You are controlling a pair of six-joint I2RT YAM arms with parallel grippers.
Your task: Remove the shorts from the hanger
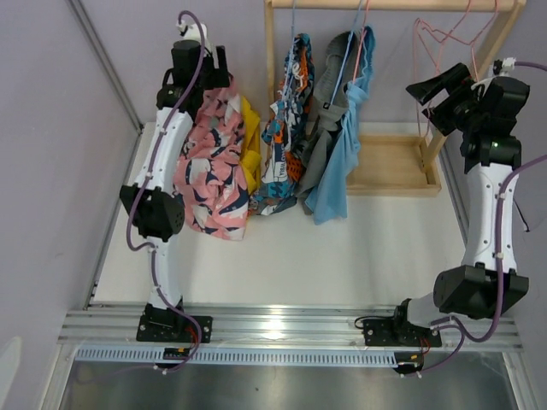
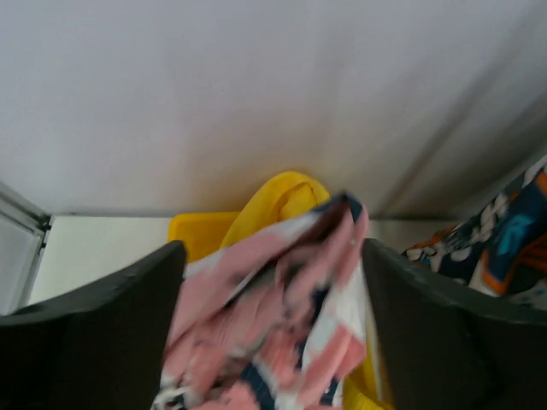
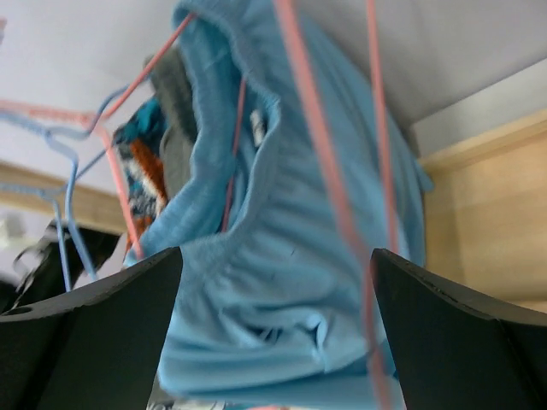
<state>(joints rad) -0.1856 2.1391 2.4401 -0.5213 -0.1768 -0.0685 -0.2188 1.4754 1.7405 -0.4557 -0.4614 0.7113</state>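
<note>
The pink shorts with navy-white print (image 1: 212, 162) hang down below my raised left gripper (image 1: 208, 73). In the left wrist view they fill the gap between the wide-apart jaws of that gripper (image 2: 269, 342), blurred (image 2: 273, 290). The yellow shorts (image 1: 250, 145) lie behind them, and show below in the left wrist view (image 2: 282, 195). The blue-orange-white print shorts (image 1: 286, 128), grey shorts (image 1: 329, 107) and light blue shorts (image 1: 344, 171) hang on hangers from the rack. My right gripper (image 1: 430, 90) is open and empty, right of the light blue shorts (image 3: 291, 256), which it faces (image 3: 278, 342).
The wooden rack (image 1: 393, 166) stands at the back, its base tray on the table. Empty pink wire hangers (image 1: 444, 38) hang at its right end, next to my right gripper; pink wires (image 3: 329, 188) cross the right wrist view. Walls close in on both sides.
</note>
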